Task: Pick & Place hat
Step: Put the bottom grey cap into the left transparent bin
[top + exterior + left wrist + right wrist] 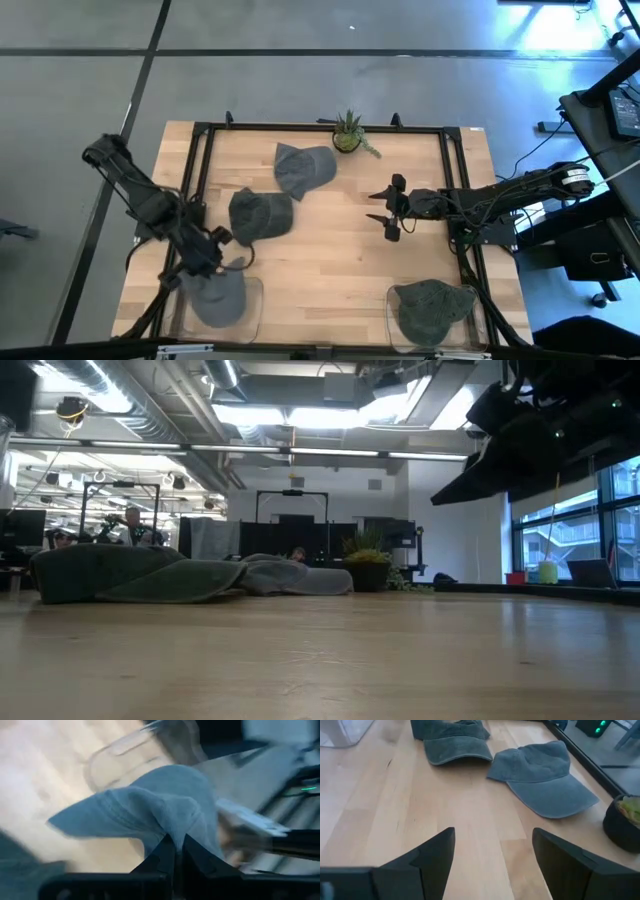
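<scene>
My left gripper (222, 262) is shut on a light grey-blue cap (217, 295) over the clear tray (250, 318) at the table's near-left corner; in the left wrist view the cap (150, 805) bunches at my fingers. Two more caps lie flat on the wood: a dark grey cap (260, 214) (452, 740) and a blue-grey cap (303, 168) (547, 777). A green cap (432, 305) lies in the clear tray at the near right. My right gripper (385, 208) (492, 855) is open, above bare wood right of centre. My left gripper pinches a gathered fold of the cap's crown (172, 827) between its two fingers. The cloth bunches up at the fingertips. The brim (82, 820) sticks out sideways over the clear tray; whether the cap rests in the tray or hangs clear I cannot tell.
A potted plant (348, 133) (625, 820) stands at the far edge. A black frame (320, 127) runs round the table top. Bare wood (330, 270) lies between the two trays. Cables and equipment (600, 130) sit beyond the right edge.
</scene>
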Motion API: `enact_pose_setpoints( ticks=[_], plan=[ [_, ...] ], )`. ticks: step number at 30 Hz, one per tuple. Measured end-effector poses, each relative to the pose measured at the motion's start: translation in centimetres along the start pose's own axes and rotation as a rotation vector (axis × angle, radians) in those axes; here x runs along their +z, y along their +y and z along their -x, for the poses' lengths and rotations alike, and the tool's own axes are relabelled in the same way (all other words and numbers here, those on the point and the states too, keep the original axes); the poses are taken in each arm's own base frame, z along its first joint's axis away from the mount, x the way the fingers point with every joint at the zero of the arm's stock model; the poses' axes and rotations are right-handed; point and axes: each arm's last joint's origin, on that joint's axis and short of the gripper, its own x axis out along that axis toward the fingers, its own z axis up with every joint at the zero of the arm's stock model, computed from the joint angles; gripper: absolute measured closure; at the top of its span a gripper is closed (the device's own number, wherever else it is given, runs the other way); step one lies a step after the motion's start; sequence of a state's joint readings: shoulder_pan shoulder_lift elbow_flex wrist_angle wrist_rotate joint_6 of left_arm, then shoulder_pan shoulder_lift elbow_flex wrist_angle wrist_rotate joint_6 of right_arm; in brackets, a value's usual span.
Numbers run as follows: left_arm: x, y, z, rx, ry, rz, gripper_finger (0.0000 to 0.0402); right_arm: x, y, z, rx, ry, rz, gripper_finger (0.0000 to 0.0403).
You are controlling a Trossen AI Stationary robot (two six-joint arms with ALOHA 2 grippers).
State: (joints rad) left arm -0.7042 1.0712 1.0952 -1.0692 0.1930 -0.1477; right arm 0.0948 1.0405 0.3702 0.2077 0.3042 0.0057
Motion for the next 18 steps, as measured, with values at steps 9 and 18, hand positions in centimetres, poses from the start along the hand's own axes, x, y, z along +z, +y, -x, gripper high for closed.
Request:
enact_pose_setpoints(
  ticks=[9,18],
  plan=[
    [0.0,-0.5,-5.2,-0.034,0.173,-0.019,0.0385,0.0,0.0,0.0,0.000,0.001,-0.068,0.0138],
    [0.7,-0.5,-7.0,-0.039,0.188,-0.006,0.0384,0.0,0.0,0.0,0.000,0.001,-0.065,0.0138]
  ],
)
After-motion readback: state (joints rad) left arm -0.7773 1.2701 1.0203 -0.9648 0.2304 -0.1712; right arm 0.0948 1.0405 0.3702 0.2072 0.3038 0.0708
